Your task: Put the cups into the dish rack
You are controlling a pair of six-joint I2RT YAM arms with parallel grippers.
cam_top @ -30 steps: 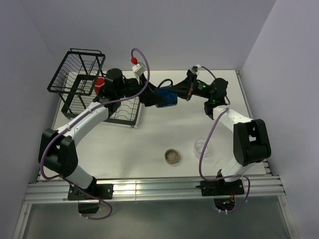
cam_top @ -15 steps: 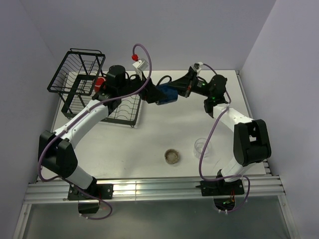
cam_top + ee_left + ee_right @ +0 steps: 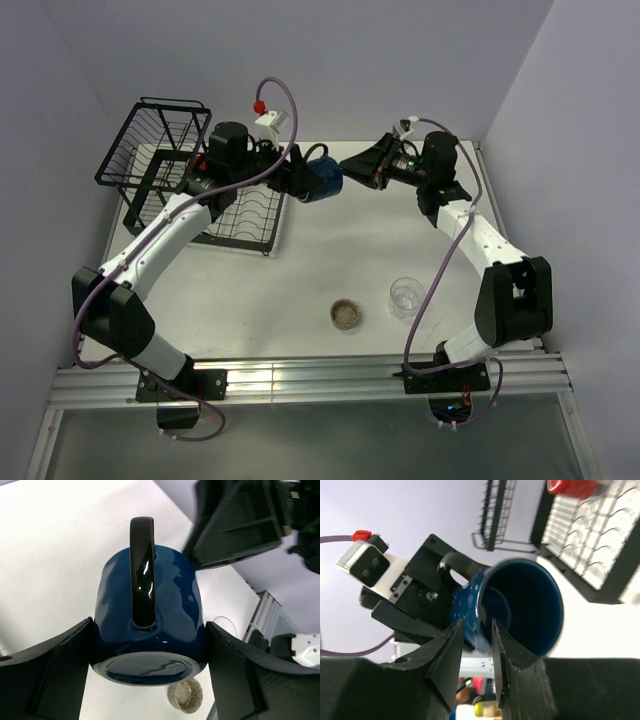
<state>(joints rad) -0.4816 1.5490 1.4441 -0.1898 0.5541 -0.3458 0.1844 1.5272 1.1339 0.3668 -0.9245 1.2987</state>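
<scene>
Lavender walls enclose a white tabletop (image 3: 300,270) with both arms bolted at its near edge. At far left stands the black wire dish rack (image 3: 245,225), a flat gridded tray with a raised, tilted basket behind it.

Left tool (image 3: 150,624): spread wide and clamped on the dark blue mug (image 3: 175,605). One black finger (image 3: 60,670) presses each side of the mug's body. The mug is held on its side above the tabletop, just right of the rack's tray, with its base toward the left wrist camera and its black handle (image 3: 142,570) uppermost.

Right tool (image 3: 476,630): its fingers (image 3: 445,660) stand a narrow gap apart, facing the mug's open mouth with the rim wall lined up in that gap. Whether they touch the rim cannot be told.

Red mug (image 3: 572,486): blurred, on the rack at the far end of the tray, largely hidden by the left arm from above.

Clear tumbler (image 3: 405,296): upright on the near tabletop, with a small round beige dish (image 3: 346,314) just to its left, the two apart.
</scene>
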